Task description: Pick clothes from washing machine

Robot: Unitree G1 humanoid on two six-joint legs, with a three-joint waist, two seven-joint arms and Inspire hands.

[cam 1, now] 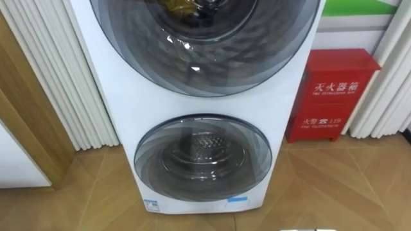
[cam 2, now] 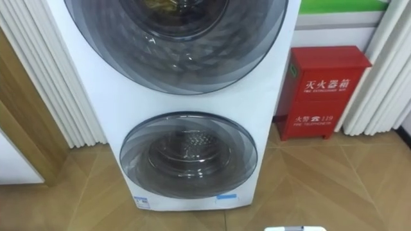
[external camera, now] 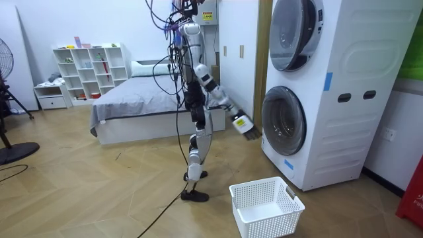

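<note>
Hovering near the lower washer door (external camera: 284,120) is the right hand (external camera: 246,125) (open).

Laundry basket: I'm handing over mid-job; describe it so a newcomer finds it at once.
Find the tall white washing machine with two stacked round doors at the room view's right. On the wooden floor before its lower door, near the robot's feet, sits the laundry basket. It alone is low, open-topped and white with perforated walls.
</note>
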